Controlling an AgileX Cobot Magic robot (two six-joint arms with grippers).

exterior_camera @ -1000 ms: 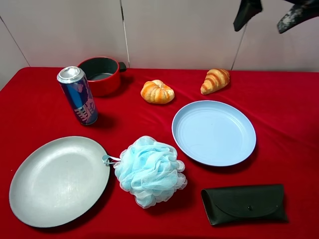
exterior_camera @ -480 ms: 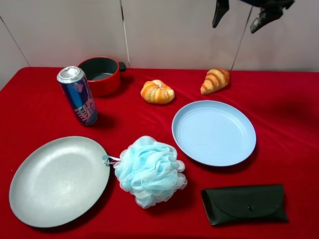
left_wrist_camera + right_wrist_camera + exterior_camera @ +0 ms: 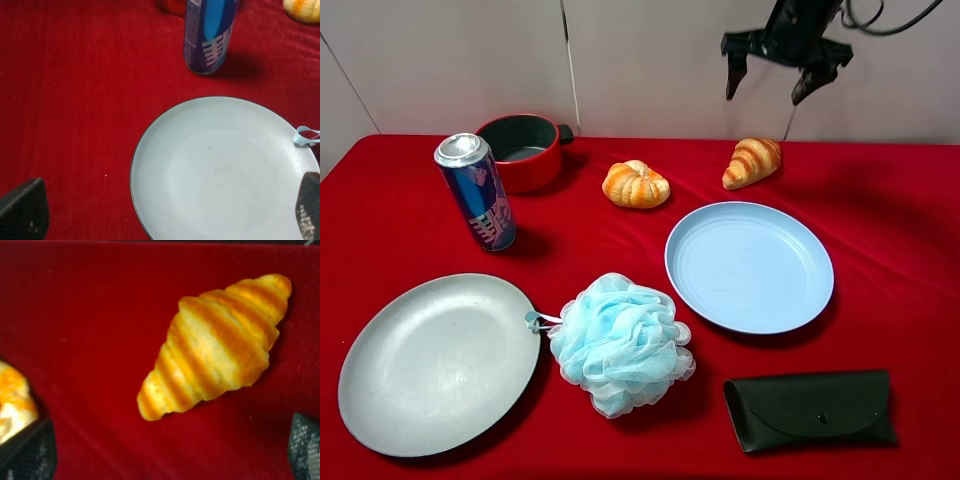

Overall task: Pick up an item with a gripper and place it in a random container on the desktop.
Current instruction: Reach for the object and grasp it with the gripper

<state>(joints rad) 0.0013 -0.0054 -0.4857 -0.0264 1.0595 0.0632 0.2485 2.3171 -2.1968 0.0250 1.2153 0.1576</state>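
Observation:
The striped golden croissant (image 3: 752, 162) lies on the red cloth at the back right, just behind the light blue plate (image 3: 749, 266). My right gripper (image 3: 767, 92) hangs open above the croissant, not touching it. In the right wrist view the croissant (image 3: 216, 344) lies between the two spread fingertips (image 3: 304, 446). My left gripper is out of the exterior view. In the left wrist view its open fingertips (image 3: 23, 210) hover short of the grey plate (image 3: 220, 170).
A red pot (image 3: 525, 150), a blue can (image 3: 477, 193) and an orange pumpkin-shaped bun (image 3: 636, 185) stand along the back. A large grey plate (image 3: 440, 360), a blue mesh sponge (image 3: 620, 342) and a black glasses case (image 3: 810, 408) lie in front.
My right gripper has come down from the top edge and shifted left, and hangs fully in view above the croissant. The objects on the cloth have not moved.

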